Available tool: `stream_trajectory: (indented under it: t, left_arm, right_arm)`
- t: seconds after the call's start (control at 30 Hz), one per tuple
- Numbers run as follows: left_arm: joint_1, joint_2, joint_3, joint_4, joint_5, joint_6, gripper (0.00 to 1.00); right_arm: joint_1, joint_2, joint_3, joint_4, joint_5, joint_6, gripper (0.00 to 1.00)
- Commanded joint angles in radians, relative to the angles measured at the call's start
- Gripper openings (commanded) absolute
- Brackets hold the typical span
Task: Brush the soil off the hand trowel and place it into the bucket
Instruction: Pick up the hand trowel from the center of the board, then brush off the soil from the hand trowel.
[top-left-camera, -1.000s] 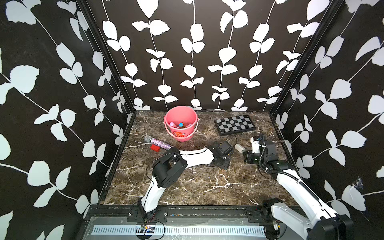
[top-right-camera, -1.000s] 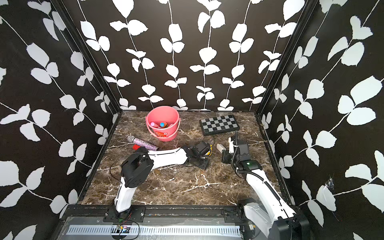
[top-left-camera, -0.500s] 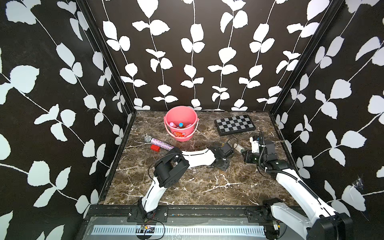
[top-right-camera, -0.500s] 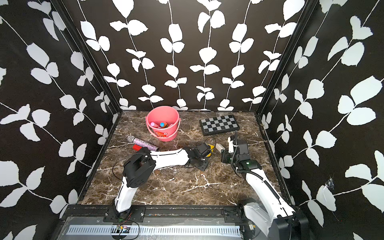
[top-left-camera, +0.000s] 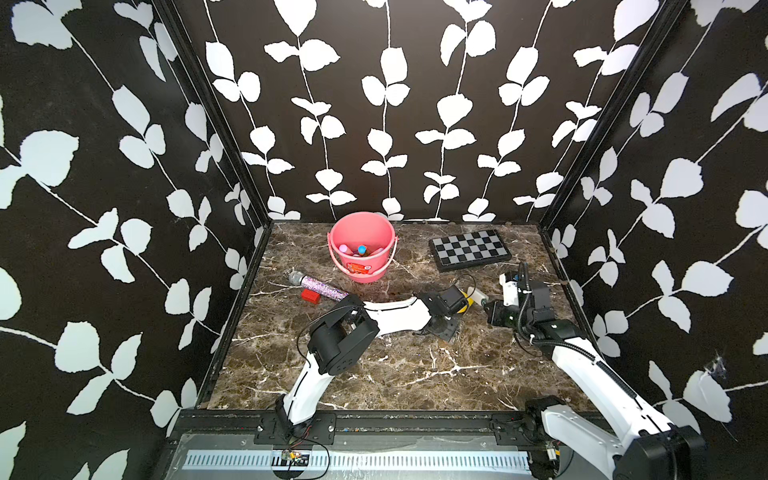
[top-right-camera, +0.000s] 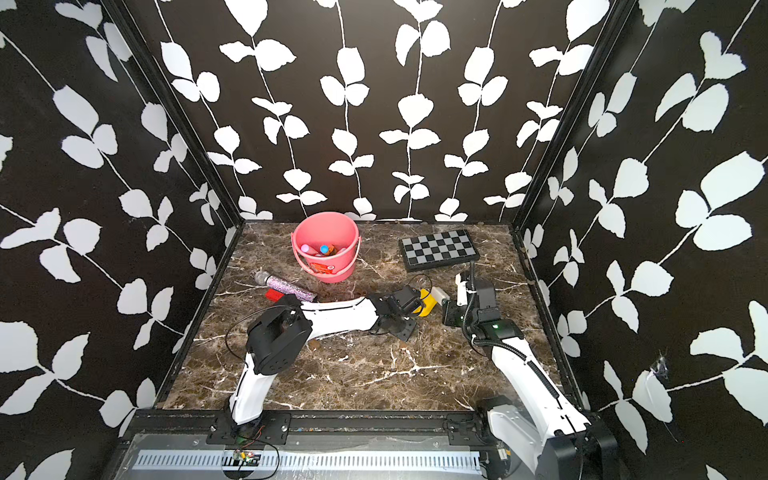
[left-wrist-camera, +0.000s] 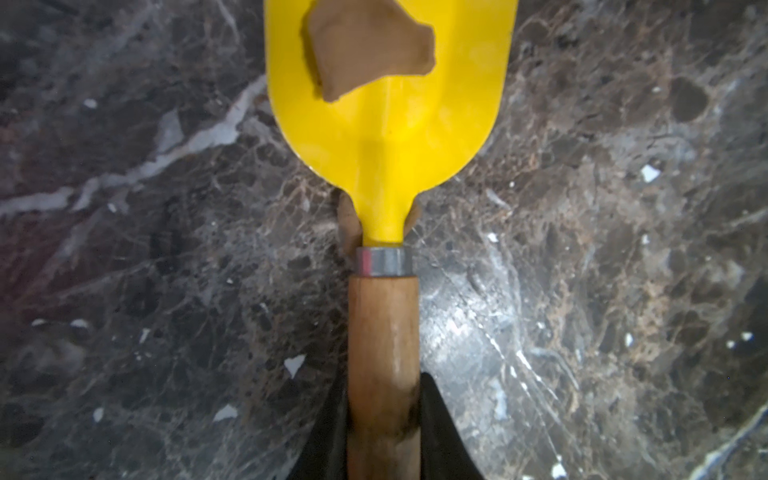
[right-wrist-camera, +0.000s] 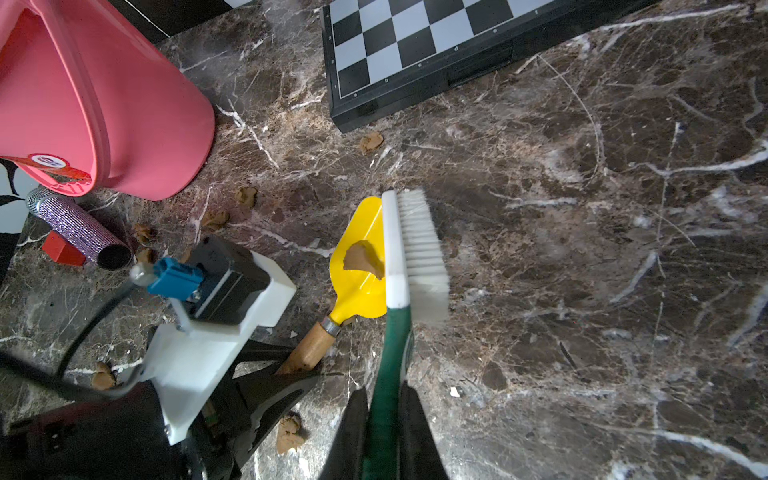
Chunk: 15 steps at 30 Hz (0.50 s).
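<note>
Clenching trowel, left end effector, right end effector grasping brush — bucket, chessboard, microphone around

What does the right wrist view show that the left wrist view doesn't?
Right wrist only: the brush in the shut right claw, the bucket, chessboard, microphone and loose soil lumps on the table. Left wrist only: nothing extra, just a closer look. Both: the left claw shut on the hand trowel, by its wooden handle, and one soil lump on its yellow blade.
</note>
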Motion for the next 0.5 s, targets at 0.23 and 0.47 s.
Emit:
stream_trajectory:
  t: [0.23, 0.47]
  left_arm:
    - [0.056, -0.23, -0.141, 0.018, 0.045, 0.044, 0.0]
    - [0.176, -0.443, -0.289, -0.075, 0.139, 0.103, 0.0]
  right_arm:
    - [-0.007, -0.115, 0.058, -0.08, -0.016, -0.02, 0.0]
    - [0.009, -0.161, 0.093, -0.039, -0.263, 0.051, 0.0]
